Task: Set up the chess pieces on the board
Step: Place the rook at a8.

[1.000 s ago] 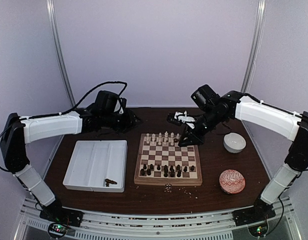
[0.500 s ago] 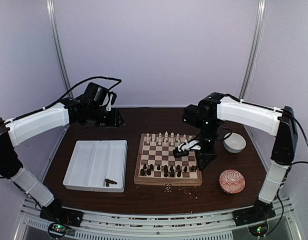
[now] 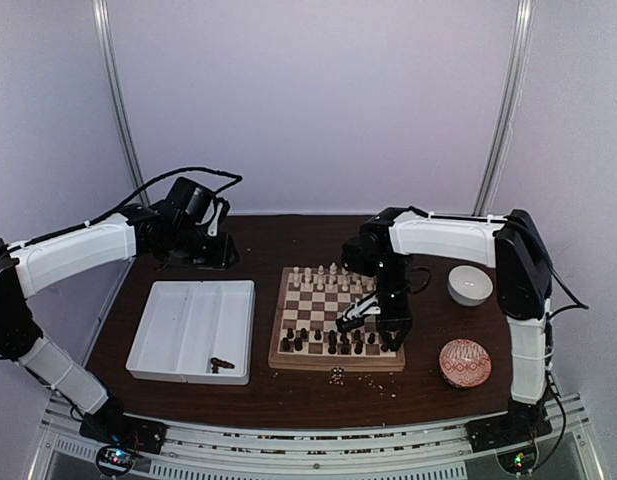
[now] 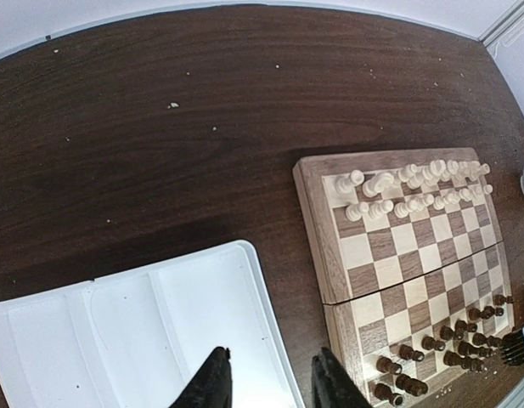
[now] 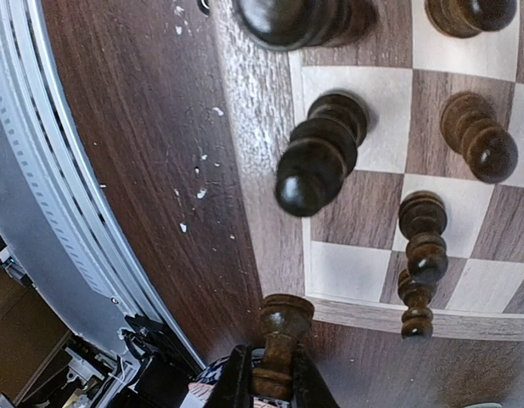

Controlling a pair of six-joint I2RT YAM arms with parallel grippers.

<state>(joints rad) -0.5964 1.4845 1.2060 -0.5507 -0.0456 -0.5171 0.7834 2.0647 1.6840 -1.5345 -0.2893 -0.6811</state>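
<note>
Board (image 3: 284,322), one: cream chessmen (image 4: 414,189) in two rows along the far edge, dark chessmen (image 3: 330,342) along the near rows; exact tallies unreadable.
White divided tray (image 3: 148,340), one: a few dark pieces (image 3: 220,365) lying in its near right corner.
White bowl (image 3: 470,285), one.
Red patterned round object (image 3: 464,362), one.
Right gripper (image 5: 270,378): clamped on one dark chessman (image 5: 281,327) at the board's near right corner.
Left gripper (image 4: 270,382): fingers apart, empty, above the tray.

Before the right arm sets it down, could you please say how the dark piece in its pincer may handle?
The dark piece in the right pincer looks like rigid turned wood, probably light. Its tall, narrow, rounded shape suggests it could tip and roll if released crooked.
</note>
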